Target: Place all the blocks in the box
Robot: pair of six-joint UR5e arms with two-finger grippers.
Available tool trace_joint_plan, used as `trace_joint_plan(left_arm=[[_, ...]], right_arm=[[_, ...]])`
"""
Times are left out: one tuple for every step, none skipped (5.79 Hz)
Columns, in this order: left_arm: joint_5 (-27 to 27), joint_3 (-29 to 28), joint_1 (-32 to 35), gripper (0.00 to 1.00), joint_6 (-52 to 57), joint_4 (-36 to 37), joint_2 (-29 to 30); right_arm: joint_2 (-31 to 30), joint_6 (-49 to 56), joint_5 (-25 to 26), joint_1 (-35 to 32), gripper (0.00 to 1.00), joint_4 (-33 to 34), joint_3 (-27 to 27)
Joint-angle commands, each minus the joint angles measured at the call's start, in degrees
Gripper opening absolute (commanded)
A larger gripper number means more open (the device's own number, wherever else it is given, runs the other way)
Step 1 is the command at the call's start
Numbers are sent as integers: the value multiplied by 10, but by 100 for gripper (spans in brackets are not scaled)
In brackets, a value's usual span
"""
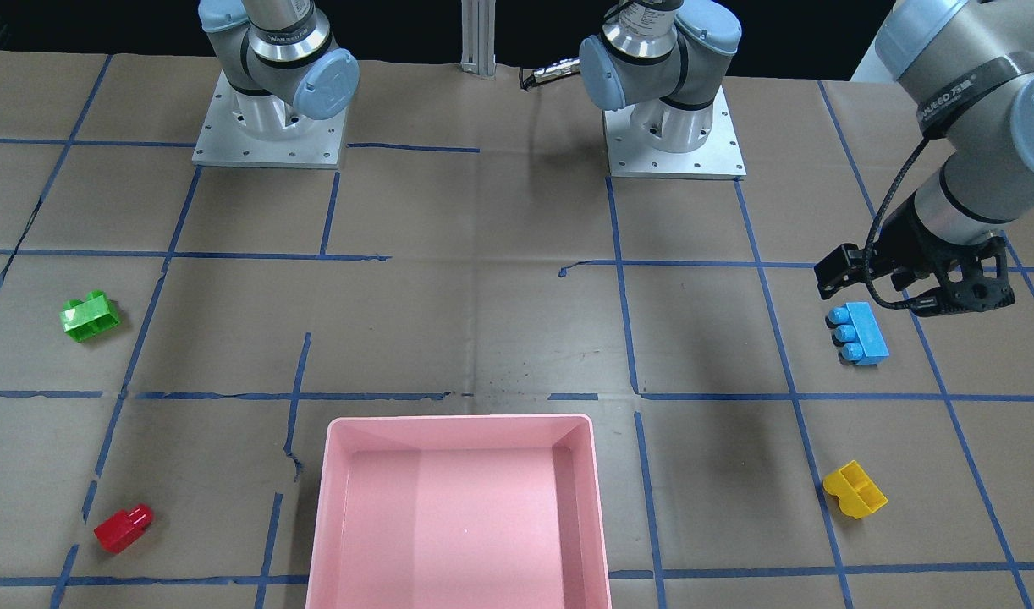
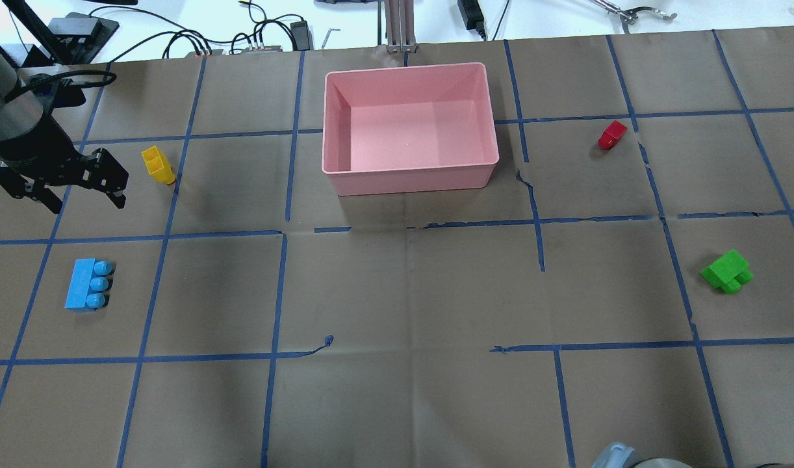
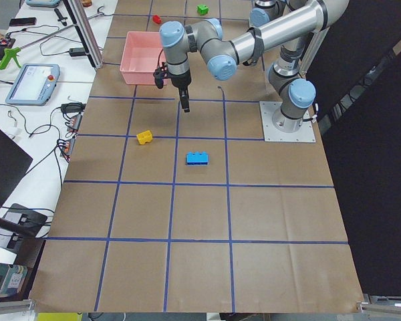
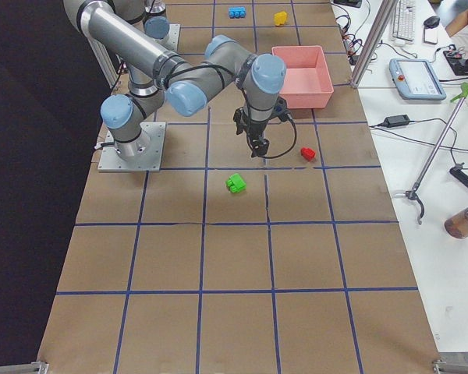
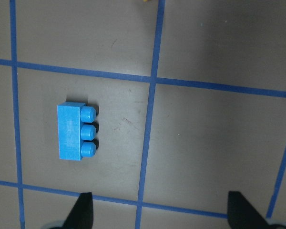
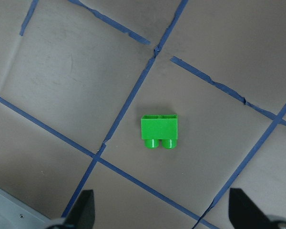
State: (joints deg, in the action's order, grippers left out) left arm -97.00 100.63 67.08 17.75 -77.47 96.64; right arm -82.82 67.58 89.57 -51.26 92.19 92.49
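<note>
Because the left tool (image 2: 86,207), spread apart, hangs off-centre from the blue block (image 5: 76,132), studs-sideways on the table (image 2: 397,292) far from the box (image 2: 410,179), a straight drop could knock it askew; the right tool (image 6: 159,214) gapes over the green block (image 6: 159,128).

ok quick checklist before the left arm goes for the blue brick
1. Left end effector open: ok, fingers spread wide.
2. Blue brick free to grasp: ok, it lies on its side with nothing touching it.
3. End effector centred on the brick: not ok, in the wrist view the brick sits off towards one finger, ahead of the gap.
4. Box has room: ok, empty.
5. Right end effector out of the way: ok, open over the green brick on the far side.
</note>
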Motion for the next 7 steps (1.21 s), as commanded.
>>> trace_joint_plan(left_arm=[[-4, 83, -51, 99, 80, 118, 25], [-1, 131, -86, 99, 142, 199, 31], [0, 149, -107, 99, 180, 256, 55], [0, 150, -120, 99, 238, 298, 86], [1, 151, -122, 99, 242, 307, 99], [1, 153, -123, 99, 243, 306, 103], [0, 148, -128, 99, 255, 308, 119]], right_arm=[[16, -61, -2, 0, 100, 117, 92], [18, -63, -2, -2, 100, 201, 158], [14, -57, -2, -2, 100, 268, 220], [16, -35, -2, -3, 100, 306, 259], [24, 21, -4, -3, 100, 357, 272], [27, 35, -4, -3, 100, 366, 275], [37, 32, -9, -3, 100, 364, 279]])
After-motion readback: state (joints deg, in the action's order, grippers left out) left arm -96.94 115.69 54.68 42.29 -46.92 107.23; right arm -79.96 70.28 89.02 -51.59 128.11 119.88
